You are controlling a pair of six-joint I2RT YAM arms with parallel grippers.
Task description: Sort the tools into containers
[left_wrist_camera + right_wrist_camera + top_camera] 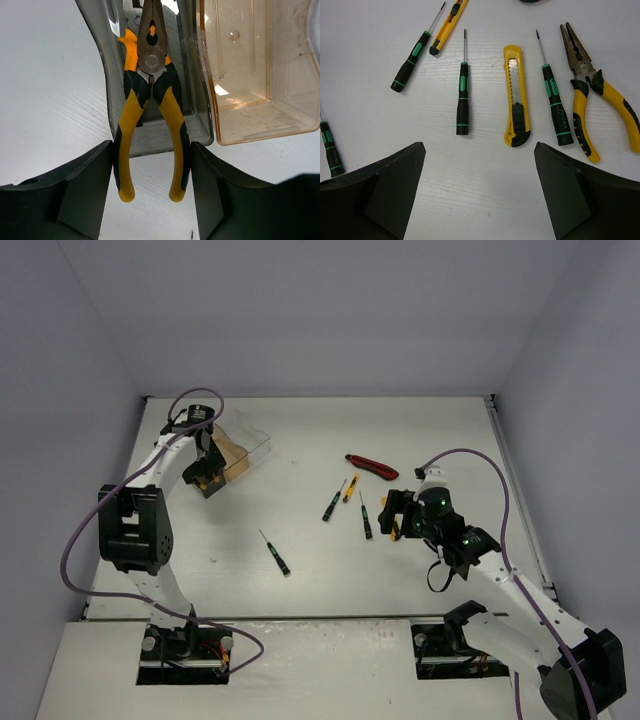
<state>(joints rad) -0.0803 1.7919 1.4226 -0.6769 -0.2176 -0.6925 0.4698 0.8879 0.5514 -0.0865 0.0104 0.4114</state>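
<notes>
Step in hand looks like dropping pliers in the grey bin. Right fingers sit at 4 o'clock of the bench, spread wide, holding nothing, low over the loose tools. In the right wrist view the yellow knife lies at 1 o'clock of the gap, with loose pliers at 2 o'clock and slim screwdrivers around, all flat on the bench. The red knife lies at 11 o'clock of the right fingers. Farther off, at 10 o'clock of the bench, left fingers are part closed on both handles of the held pliers. The nose is over the grey bin and the handles stick out past its near wall. Can't tell if the nose touches the floor. Orange pliers are already inside, and the amber bin adjoins at 3 o'clock. Next, the left should push further in, then open, or the handles may hang on the rim. The yellow knife looks the easiest pick for the right.
</notes>
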